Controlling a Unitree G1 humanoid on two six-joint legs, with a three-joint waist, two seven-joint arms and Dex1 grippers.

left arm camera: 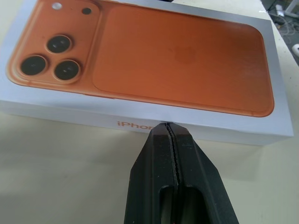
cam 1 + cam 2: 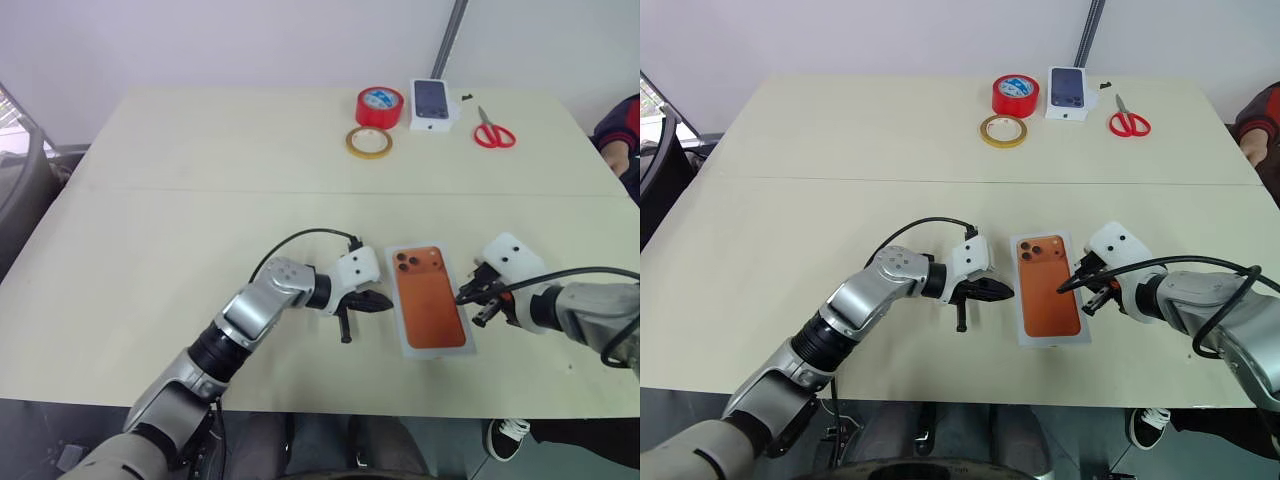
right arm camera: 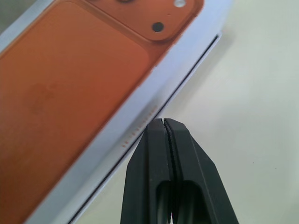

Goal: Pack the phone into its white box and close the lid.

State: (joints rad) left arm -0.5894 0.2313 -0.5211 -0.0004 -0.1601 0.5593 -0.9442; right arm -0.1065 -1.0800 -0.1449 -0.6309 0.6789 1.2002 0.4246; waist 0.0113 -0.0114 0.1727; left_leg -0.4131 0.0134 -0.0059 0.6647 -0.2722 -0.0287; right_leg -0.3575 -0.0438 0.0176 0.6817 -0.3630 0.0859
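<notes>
**Lid on, seating it is the step in hand**

The box (image 2: 409, 346) lies flat on the table (image 2: 200, 200) between the two grippers, with the lid (image 1: 140, 51) already over it. The lid's top carries a flat orange phone picture, flush with the white surface. I judge the phone itself to be inside and hidden, though the views cannot confirm that.

The left gripper (image 2: 378, 300) has its fingers pressed fully together and holds nothing. Its tip is at the box's long side wall, just under the lettering. The right gripper (image 2: 468, 297) is likewise closed tight and empty, its tip just beside the opposite long side.

On that right side a thin dark seam (image 3: 187, 77) runs along the lid's lower edge. This suggests the lid is not quite down there.

The task looks nearly finished. The next move calls for a light push down on the lid, or squeezing the box from both sides to square it, without sliding the box across the table.
</notes>
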